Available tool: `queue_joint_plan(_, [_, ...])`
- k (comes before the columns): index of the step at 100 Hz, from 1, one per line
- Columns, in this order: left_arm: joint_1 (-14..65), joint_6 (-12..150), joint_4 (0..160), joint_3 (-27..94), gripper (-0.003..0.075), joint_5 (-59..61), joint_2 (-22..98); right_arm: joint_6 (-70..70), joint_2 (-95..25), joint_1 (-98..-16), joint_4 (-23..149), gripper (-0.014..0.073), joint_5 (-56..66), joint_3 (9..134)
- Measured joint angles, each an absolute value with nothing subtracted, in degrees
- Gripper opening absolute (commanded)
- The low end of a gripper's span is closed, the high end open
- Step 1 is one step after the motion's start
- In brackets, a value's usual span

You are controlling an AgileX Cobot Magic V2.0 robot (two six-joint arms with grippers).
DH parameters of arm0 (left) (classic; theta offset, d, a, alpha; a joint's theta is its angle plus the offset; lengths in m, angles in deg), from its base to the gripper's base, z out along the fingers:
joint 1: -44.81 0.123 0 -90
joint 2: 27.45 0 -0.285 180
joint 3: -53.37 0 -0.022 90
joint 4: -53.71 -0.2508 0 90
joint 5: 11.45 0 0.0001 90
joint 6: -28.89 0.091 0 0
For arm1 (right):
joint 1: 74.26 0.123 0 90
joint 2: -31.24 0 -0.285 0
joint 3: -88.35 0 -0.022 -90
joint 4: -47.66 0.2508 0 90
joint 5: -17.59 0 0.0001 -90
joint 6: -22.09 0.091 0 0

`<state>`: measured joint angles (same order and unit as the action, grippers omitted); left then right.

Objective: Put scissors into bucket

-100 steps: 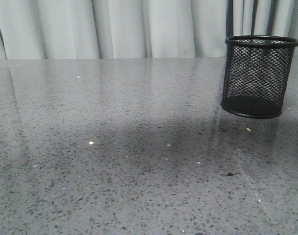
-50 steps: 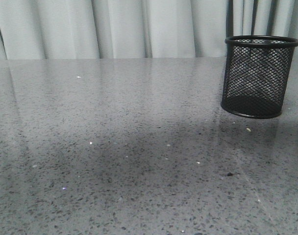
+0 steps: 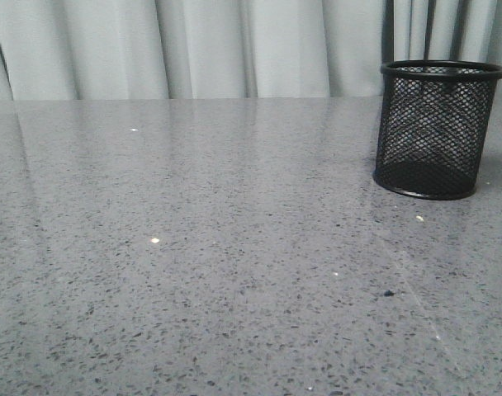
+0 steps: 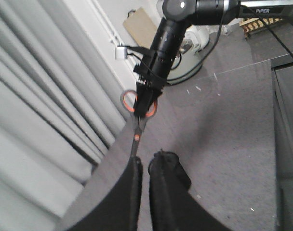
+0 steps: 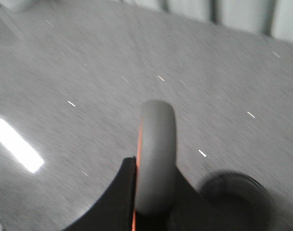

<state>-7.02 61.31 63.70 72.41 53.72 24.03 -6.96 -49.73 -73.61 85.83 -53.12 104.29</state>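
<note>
A broad shadow that had darkened the middle of the table (image 3: 193, 272) a second earlier was gone from the front view, which suggested the arms had lifted higher above the surface. That fit a carry under way rather than a pickup.

The scissors (image 4: 139, 120) hung in the air, gripped by their orange-lined handles in the right gripper (image 4: 145, 98), blades pointing down; the right wrist view showed one grey handle loop (image 5: 156, 159) clamped between the dark fingers. The left gripper (image 4: 146, 168) showed its fingers almost touching with nothing between them, so it appeared closed and empty, just beside the blade tips.

The bucket (image 3: 437, 128) stood upright at the far right of the table, close to the far edge and the curtain (image 3: 201, 45), and looked empty. A dark round blur (image 5: 235, 195) low in the right wrist view may have been its mouth, though it was too smeared to be sure.

The table was bare across the left and near side, leaving free room. The bucket's narrow rim and the nearby right edge likely called for a straight descent.
</note>
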Motion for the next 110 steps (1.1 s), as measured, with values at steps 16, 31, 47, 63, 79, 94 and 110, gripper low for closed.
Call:
queue_joint_plan(16, [-7.0,50.7,58.3,70.7,-0.002,60.9,19.3,-1.3,-53.6,-73.6,74.3,-0.0064,-54.3,108.4])
queue_joint_plan(31, [-7.0,46.3,57.8,65.3,-0.002,62.2,14.7,1.4,-55.3,-73.6,69.8,-0.0064,-54.8,108.7])
queue_joint_plan(47, [-7.0,44.1,57.7,58.8,-0.002,62.6,9.2,2.4,-55.9,-73.6,68.6,-0.0064,-54.9,108.0])
queue_joint_plan(63, [-7.0,43.7,57.7,54.2,-0.002,62.6,5.1,2.6,-55.9,-73.6,68.6,-0.0064,-54.9,105.9])
queue_joint_plan(79, [-7.0,43.6,57.6,52.6,-0.002,62.7,3.4,2.6,-55.6,-72.3,68.6,-0.0064,-54.9,104.3])
queue_joint_plan(94, [-7.1,43.6,57.2,52.5,-0.002,62.7,3.3,2.7,-55.2,-70.1,68.6,-0.0064,-54.9,103.4])
queue_joint_plan(110, [-7.1,43.6,56.2,52.4,-0.002,62.7,3.3,2.7,-56.8,-69.4,67.9,-0.0064,-54.9,103.4])
